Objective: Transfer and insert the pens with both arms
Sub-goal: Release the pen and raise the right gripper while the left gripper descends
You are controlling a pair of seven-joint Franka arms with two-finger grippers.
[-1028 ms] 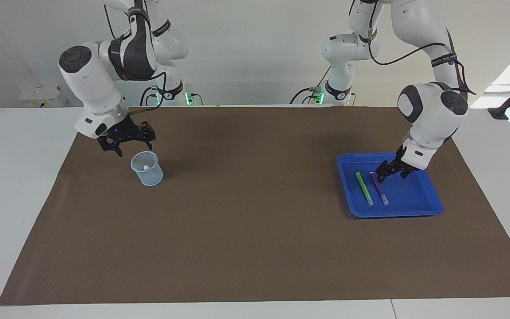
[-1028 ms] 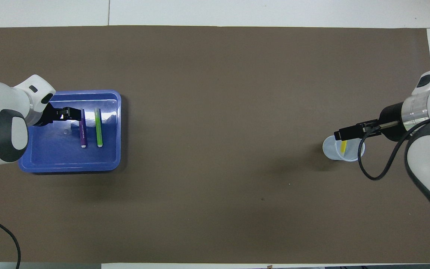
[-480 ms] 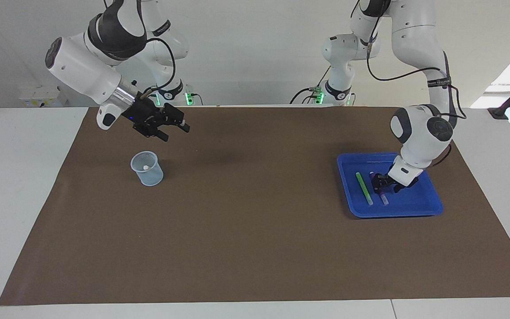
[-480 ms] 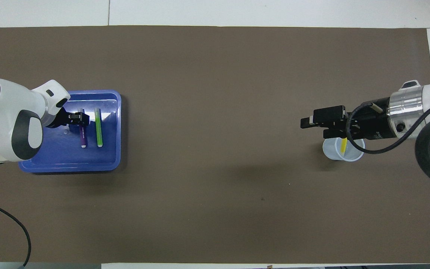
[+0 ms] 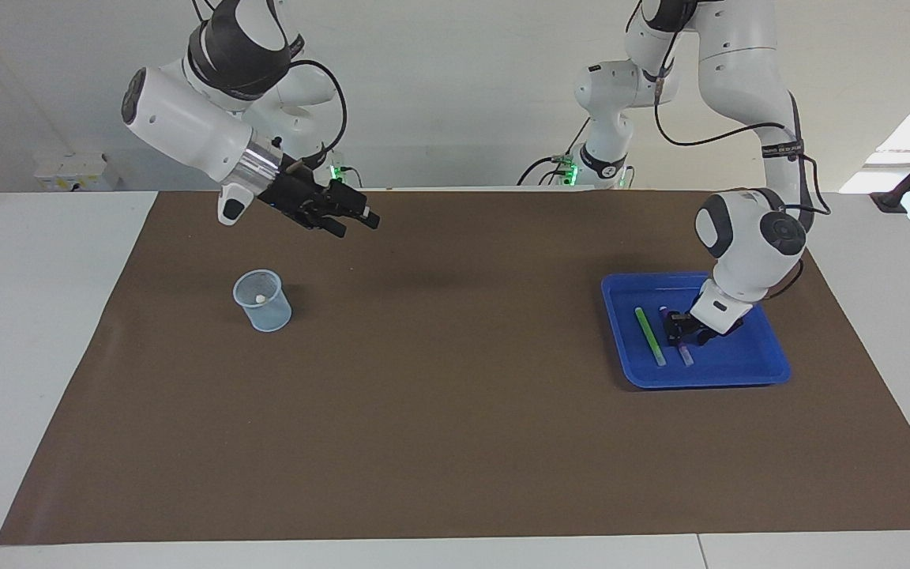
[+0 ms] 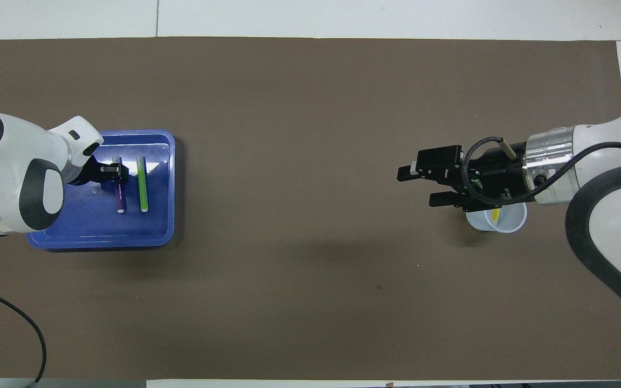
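So one yellow pen [image 6: 496,214] stands in the clear cup [image 6: 496,220]. Well away in the blue tray [image 6: 100,237], the left gripper [image 5: 680,332] is closing on the purple pen [image 6: 119,196], beside the green pen [image 6: 142,186]. Above the mat near the cup, the right gripper [image 6: 423,186] hangs spread and empty.

The white bench [image 5: 28,332] wears a big brown mat [image 5: 455,411]. A blue plastic tray [image 5: 739,370] sits under the left claw [image 5: 680,332]. A clear plastic cup [image 5: 262,300] stands near the right claw [image 5: 352,220].

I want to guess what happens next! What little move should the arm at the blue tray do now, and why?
Probably shut on the purple pen and lift it. The left gripper is down in the blue tray right at that pen, while the right gripper hangs open in the air, empty, over the mat beside the cup.
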